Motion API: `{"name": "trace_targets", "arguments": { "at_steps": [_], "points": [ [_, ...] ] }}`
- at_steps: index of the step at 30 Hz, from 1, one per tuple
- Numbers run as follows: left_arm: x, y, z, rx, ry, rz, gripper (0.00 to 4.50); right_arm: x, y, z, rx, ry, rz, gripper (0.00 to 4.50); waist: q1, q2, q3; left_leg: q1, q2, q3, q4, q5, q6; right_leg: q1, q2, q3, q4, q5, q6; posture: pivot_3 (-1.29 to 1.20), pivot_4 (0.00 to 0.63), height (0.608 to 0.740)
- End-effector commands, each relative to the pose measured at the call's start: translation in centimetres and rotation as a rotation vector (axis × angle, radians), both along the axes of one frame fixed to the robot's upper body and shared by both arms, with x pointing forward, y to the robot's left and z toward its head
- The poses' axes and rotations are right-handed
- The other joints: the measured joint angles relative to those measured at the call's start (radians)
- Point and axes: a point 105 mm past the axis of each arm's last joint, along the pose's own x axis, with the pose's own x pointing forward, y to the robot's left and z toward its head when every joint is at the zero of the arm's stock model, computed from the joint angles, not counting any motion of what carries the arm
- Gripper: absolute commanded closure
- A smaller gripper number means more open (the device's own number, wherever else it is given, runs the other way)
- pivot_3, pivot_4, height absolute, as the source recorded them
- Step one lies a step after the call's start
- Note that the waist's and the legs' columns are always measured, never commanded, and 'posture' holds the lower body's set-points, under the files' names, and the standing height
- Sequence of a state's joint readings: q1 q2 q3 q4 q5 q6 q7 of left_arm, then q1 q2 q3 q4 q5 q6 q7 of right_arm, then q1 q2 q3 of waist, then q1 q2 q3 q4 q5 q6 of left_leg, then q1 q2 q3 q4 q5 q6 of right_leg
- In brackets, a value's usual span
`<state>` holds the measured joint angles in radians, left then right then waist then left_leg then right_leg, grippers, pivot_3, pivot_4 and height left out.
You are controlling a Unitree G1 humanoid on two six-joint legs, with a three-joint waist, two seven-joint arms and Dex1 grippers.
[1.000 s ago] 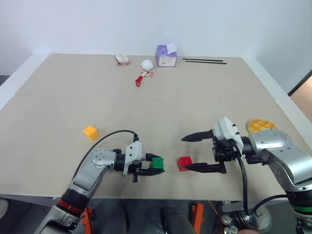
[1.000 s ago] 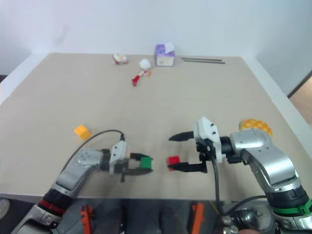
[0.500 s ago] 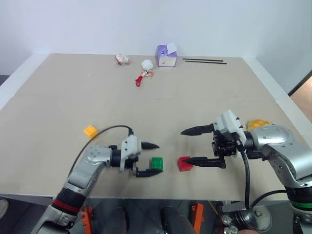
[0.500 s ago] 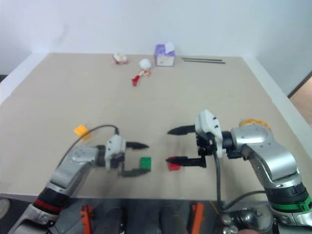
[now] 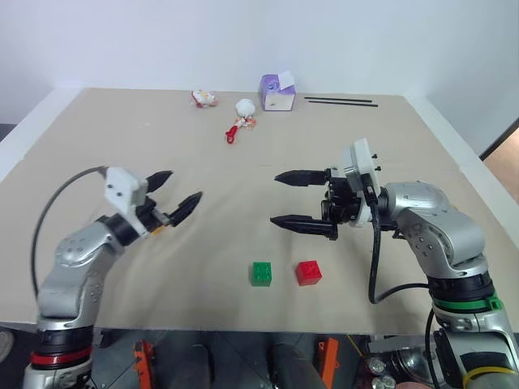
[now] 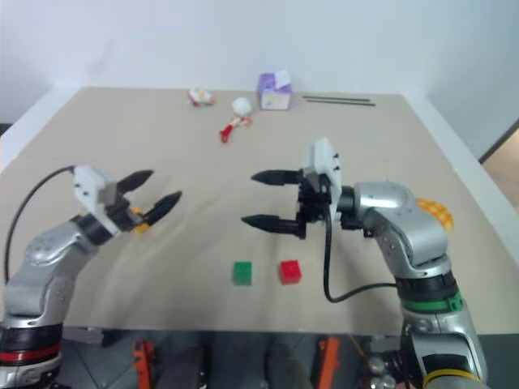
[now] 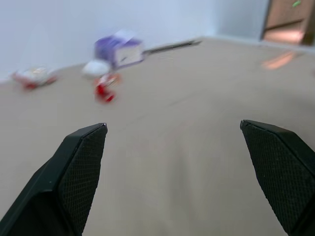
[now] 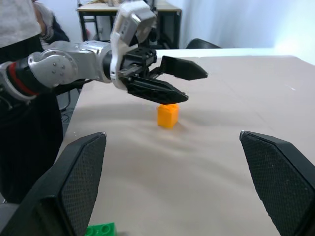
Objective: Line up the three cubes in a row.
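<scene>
The green cube (image 5: 261, 273) and the red cube (image 5: 308, 272) sit side by side, a small gap apart, near the table's front edge. The yellow-orange cube (image 8: 167, 115) stands farther left, mostly hidden behind my left gripper in the eye views, where a sliver of it (image 6: 139, 228) shows. My left gripper (image 5: 180, 188) hovers open just above that cube, holding nothing. My right gripper (image 5: 276, 198) is raised above the table behind the green and red cubes, pointing left, open and empty.
A purple-and-white box (image 5: 276, 92), small white-and-red items (image 5: 242, 113) and two black sticks (image 5: 340, 102) lie along the far edge. A yellow bun (image 6: 434, 212) sits behind my right arm. A person (image 8: 24, 29) stands off the table's front edge.
My left gripper opened, left the green cube on the table, then rose and swung left over the yellow-orange cube. My right gripper lifted away from the red cube, up and back.
</scene>
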<state>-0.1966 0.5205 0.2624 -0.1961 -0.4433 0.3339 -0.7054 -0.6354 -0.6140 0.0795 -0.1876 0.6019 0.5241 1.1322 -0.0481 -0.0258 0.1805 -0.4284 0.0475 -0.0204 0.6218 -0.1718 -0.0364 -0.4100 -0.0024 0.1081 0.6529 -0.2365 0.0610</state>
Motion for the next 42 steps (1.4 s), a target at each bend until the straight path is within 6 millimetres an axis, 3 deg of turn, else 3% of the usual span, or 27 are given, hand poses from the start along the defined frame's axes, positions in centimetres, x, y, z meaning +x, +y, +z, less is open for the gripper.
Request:
{"name": "trace_targets", "arguments": {
  "at_steps": [1, 6, 12, 29, 39, 42],
  "points": [
    [-0.1, 1.8, 0.6, 0.029, -0.028, 0.009, 0.01, -0.1, 0.7, 0.8, 0.005, -0.051, 0.041, 0.0, 0.0, 0.0, 0.0, 0.0, 0.0, 0.0, 0.0, 0.0, 0.0, 0.0, 0.0, -0.001, 0.0, 0.0, -0.001, 0.0, 0.15, 0.74],
    [0.4, 3.4, -0.2, 0.066, 0.014, 0.008, 0.01, -0.1, 1.0, 0.4, -0.015, -0.055, 0.065, 0.0, 0.002, -0.001, 0.0, 0.0, 0.0, 0.001, 0.0, 0.0, 0.0, 0.0, -0.001, -0.001, 0.0, 0.0, -0.001, 0.0, 0.15, 0.74],
    [0.1, 3.4, -3.1, 0.093, 0.128, -0.055, 0.01, -0.2, 0.9, 0.3, -0.021, -0.059, 0.063, 0.0, 0.001, -0.001, 0.0, -0.001, 0.001, 0.0, -0.001, 0.0, 0.0, -0.001, -0.001, -0.002, 0.0, 0.0, -0.001, 0.0, 0.15, 0.74],
    [1.1, 3.8, -4.9, 0.13, 0.165, -0.034, 0.01, -0.1, 0.5, 0.3, -0.018, -0.06, 0.039, 0.0, 0.001, -0.001, 0.0, -0.001, 0.001, 0.0, -0.002, 0.0, 0.0, -0.002, -0.001, -0.002, 0.0, -0.001, -0.002, 0.0, 0.15, 0.74],
    [1.3, 3.7, -4.9, 0.147, 0.146, -0.026, 3.16, 0.1, 0.5, 0.4, -0.012, -0.065, 0.034, 0.0, 0.001, -0.001, 0.0, -0.001, 0.001, 0.0, -0.002, 0.0, 0.0, -0.002, -0.001, -0.002, 0.0, 0.0, -0.001, 0.0, 0.15, 0.74],
    [1.2, 2.8, -4.3, 0.149, 0.11, -0.077, 3.15, -0.1, 0.2, 0.5, -0.006, -0.061, 0.034, 0.0, 0.001, -0.001, 0.0, -0.001, 0.001, 0.0, -0.002, 0.0, 0.0, -0.002, -0.001, -0.002, 0.0, 0.0, -0.001, 0.0, 0.15, 0.74]
  ]
}}
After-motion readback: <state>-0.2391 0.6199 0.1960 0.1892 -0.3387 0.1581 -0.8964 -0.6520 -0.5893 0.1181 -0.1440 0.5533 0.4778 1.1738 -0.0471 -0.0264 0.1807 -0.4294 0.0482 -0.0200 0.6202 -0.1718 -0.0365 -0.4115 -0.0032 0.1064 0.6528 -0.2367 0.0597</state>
